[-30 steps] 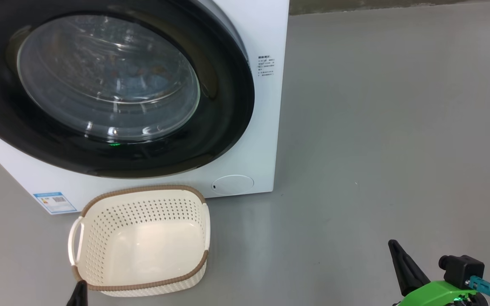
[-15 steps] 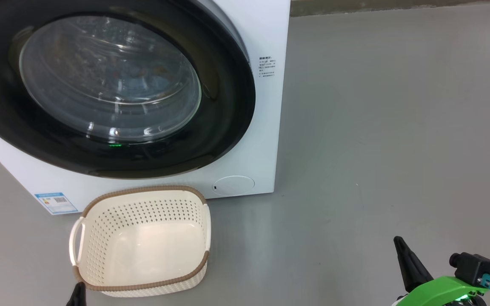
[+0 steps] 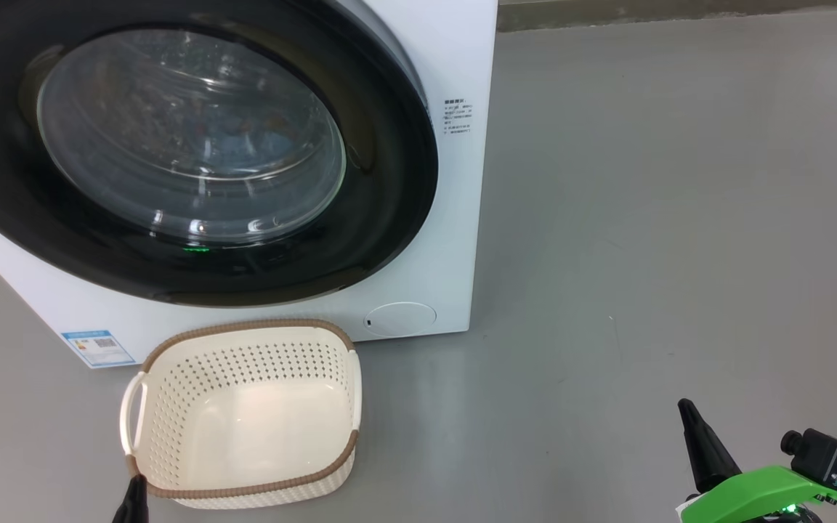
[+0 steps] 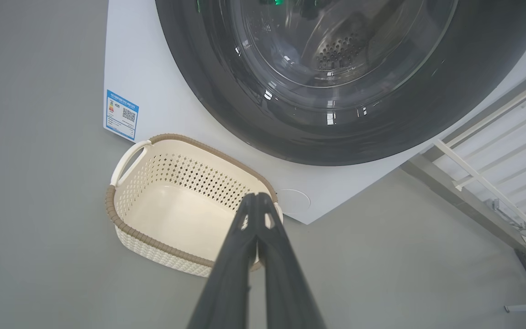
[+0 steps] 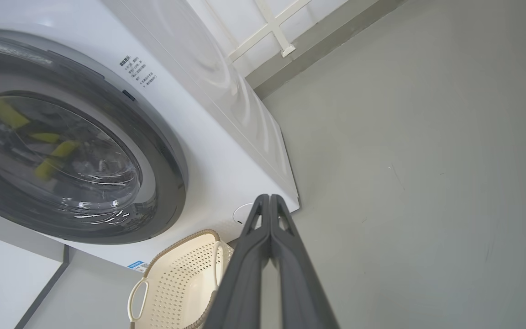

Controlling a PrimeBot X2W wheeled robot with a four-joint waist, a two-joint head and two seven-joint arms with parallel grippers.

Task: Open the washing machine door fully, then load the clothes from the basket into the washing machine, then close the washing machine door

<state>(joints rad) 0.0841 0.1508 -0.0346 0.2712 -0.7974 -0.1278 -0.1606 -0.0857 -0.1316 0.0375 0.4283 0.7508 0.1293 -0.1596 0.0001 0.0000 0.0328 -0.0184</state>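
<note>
The washing machine door lay shut in the upper left of the head view, with the empty basket just below it. The left tool, closed on nothing, was nearer both; the right tool, also closed and empty, stood far at lower right.

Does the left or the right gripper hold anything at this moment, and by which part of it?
Nothing is held. The left gripper and the right gripper are both shut, fingers pressed together with nothing between them.

Bare laundry corner: washing machine and basket on plain grey floor.
</note>
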